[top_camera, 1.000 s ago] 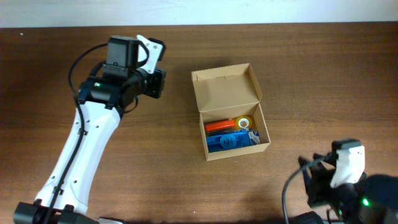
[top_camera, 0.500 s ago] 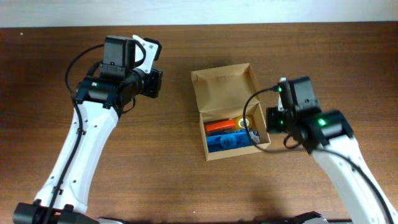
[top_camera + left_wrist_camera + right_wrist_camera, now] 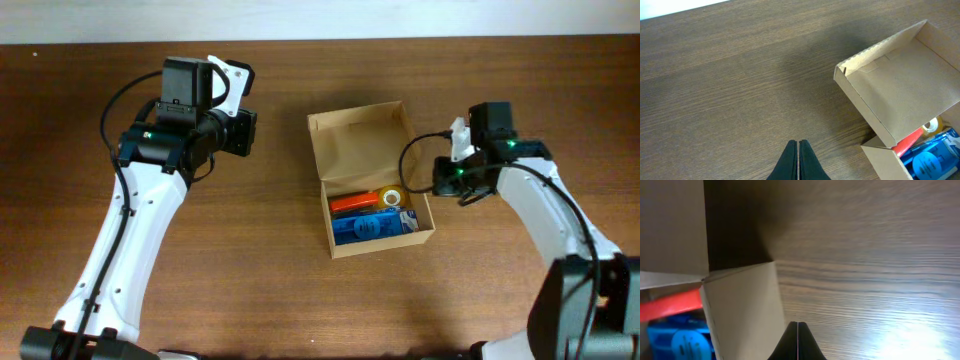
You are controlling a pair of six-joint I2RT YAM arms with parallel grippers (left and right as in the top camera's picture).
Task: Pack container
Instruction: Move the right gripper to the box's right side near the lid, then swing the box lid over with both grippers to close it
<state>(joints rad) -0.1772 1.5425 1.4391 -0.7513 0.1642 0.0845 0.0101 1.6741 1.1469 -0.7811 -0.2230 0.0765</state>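
The wooden bench (image 3: 250, 300) carries one thing only, the container (image 3: 362, 150), which sits near its middle with the flap lid thrown open toward the far edge.

The left arm (image 3: 140, 230) has barely stirred, while the right arm (image 3: 545, 215) has swung up from the near right corner and now stands just beside the container's right wall.

Inside lie a blue flat box (image 3: 365, 228), an orange item (image 3: 352, 203) and a yellowish tape roll (image 3: 392, 196) (packed close together).

The right pincer (image 3: 797, 340) has drawn its fingers together on nothing. The left pincer (image 3: 798, 161) is likewise pressed shut and empty over bare wood.

With the goods in, folding the lid down looks like what is left.
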